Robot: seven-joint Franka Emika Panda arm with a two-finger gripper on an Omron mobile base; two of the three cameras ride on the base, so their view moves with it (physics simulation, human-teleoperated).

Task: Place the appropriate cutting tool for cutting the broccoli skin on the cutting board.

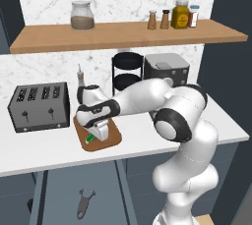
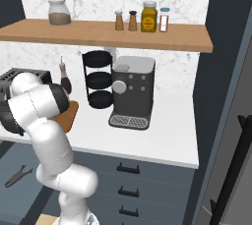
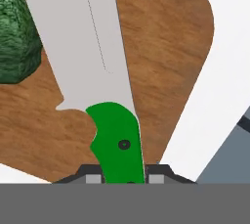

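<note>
Green-handled knife [image 3: 117,142] pinched by the handle between the fingertips [image 3: 93,179], pale blade stretched over the cutting board [image 3: 161,47] — broccoli [image 3: 17,32] just beside the blade. Gripper [image 1: 98,131] low above the board — toaster [image 1: 39,106] just left.

2 base cameras look forward and down from behind the white arm, 1 on its left, 1 on its right; both take in the white table [image 1: 39,153], the long wooden shelf [image 2: 147,35] and the marble wall. The hand camera sits very close above the brown wooden cutting board [image 3: 161,37].
</note>
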